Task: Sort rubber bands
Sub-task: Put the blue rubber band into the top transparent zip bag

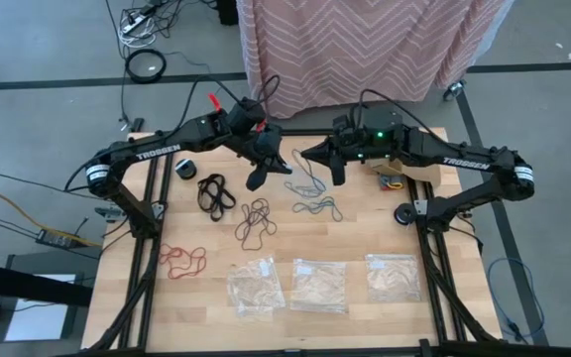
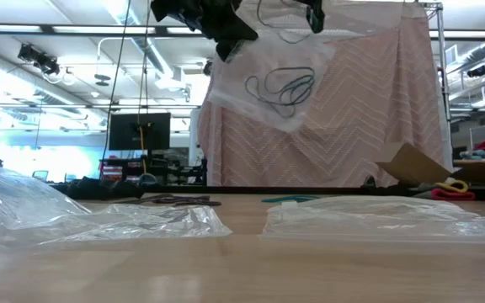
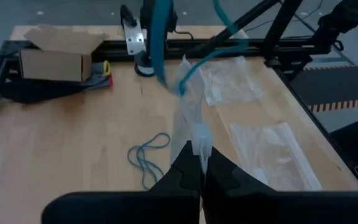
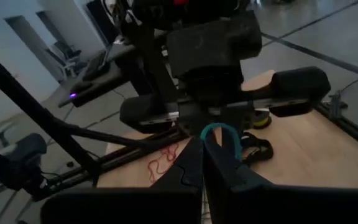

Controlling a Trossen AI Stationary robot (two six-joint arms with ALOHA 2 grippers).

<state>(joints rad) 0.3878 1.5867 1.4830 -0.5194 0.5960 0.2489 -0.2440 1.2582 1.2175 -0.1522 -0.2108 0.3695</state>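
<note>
Rubber bands lie sorted by colour on the table (image 1: 434, 238) in the high view: a black cluster (image 1: 214, 191), a dark brown cluster (image 1: 256, 220), a red cluster (image 1: 181, 260) toward the left side, and loose teal-blue bands (image 1: 315, 206) under the two arms. Three flat clear bags (image 1: 320, 285) sit in a row along the near edge. The left pincer (image 1: 258, 178) and right pincer (image 1: 333, 167) face each other above the middle, close together. In the low view a fourth clear bag (image 2: 268, 59) hangs in the air between them, well above the table, with several teal-blue bands already inside it (image 2: 283, 87). In the left wrist view the left pincer (image 3: 199, 163) is clenched on a corner of that hanging bag, and the bag's upper edge runs away from it toward the other arm. A cardboard box (image 3: 58, 56) stands at the far corner. In the right wrist view the right pincer (image 4: 202, 163) is clenched too, with a teal-blue band (image 4: 219, 132) looping up from its tips, apparently pinched there. By my reading the right arm is the nearer one to the bag's mouth, which lies just ahead of its tips toward the left pincer, so the band has to travel that way and down.
</note>
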